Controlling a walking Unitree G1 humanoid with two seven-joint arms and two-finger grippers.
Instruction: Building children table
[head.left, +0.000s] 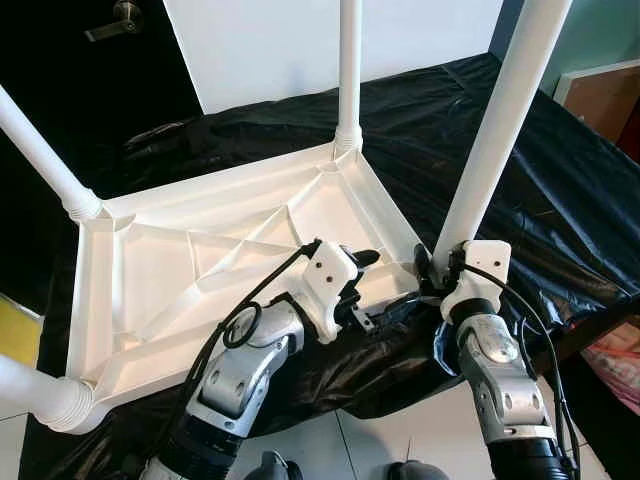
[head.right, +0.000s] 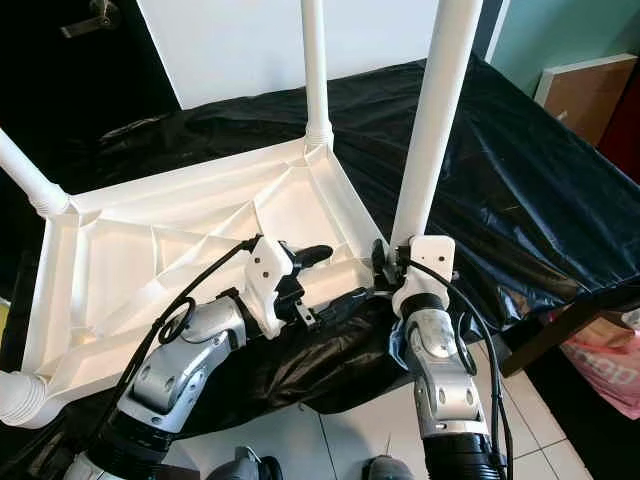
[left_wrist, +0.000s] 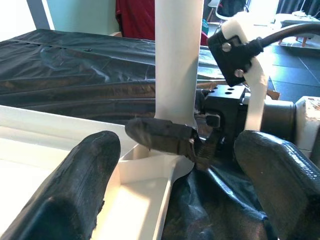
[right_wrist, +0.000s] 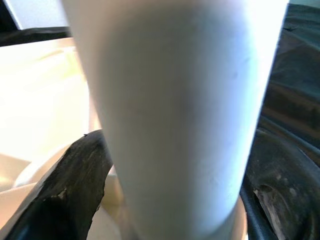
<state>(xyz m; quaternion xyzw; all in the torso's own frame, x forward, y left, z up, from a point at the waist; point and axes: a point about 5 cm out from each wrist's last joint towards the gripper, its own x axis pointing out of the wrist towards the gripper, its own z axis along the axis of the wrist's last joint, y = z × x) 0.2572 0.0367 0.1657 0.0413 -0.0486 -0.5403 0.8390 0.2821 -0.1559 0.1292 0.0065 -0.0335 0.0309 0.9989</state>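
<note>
Left eye view: a white table (head.left: 230, 250) is seen upside down on a black sheet (head.left: 560, 180), with its legs pointing up. All four legs are cut off by the picture's edges, so their ends are hidden. The near right leg (head.left: 500, 120) stands at the table's near right corner, close to the sheet's near edge. The right gripper (head.left: 432, 268) is closed around the bottom of this leg. The left gripper (head.left: 385, 285) is held open just left of that corner, with nothing in it. Open room is seen over the table's ribbed underside.
</note>
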